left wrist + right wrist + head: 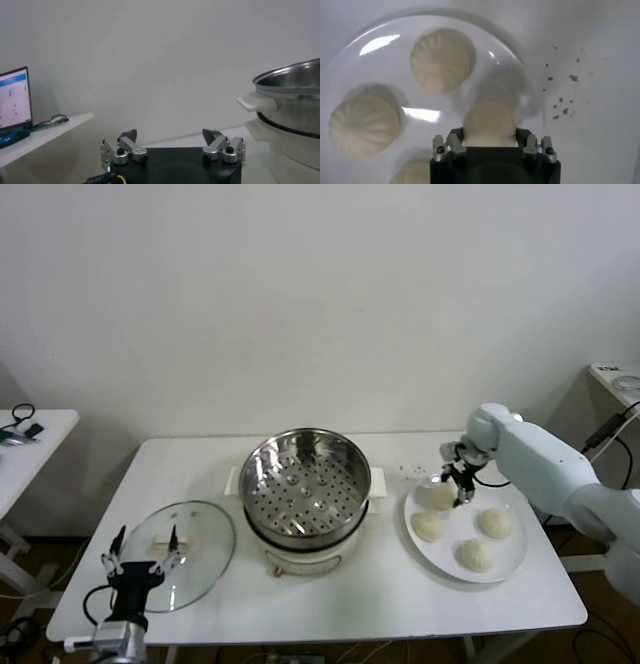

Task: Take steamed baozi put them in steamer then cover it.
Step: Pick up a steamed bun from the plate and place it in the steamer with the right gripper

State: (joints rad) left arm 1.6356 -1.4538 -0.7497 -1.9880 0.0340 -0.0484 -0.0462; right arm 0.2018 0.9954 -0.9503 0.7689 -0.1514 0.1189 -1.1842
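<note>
My right gripper (459, 480) is over the plate's (515, 554) far edge, fingers closed on 1 baozi (489, 122), gripping it. 3 more baozi (478, 555) sit on the plate. Steamer (306, 476) mid-table, uncovered; cover (190, 552) lies left of it. Left gripper (140, 561) is parked wide open above the cover.

I'm in a lab/test room, not a kitchen: bare white wall (320, 294), plain white bench (330, 584), side desk (30, 439) with cables, laptop (14, 97) running nearby.
</note>
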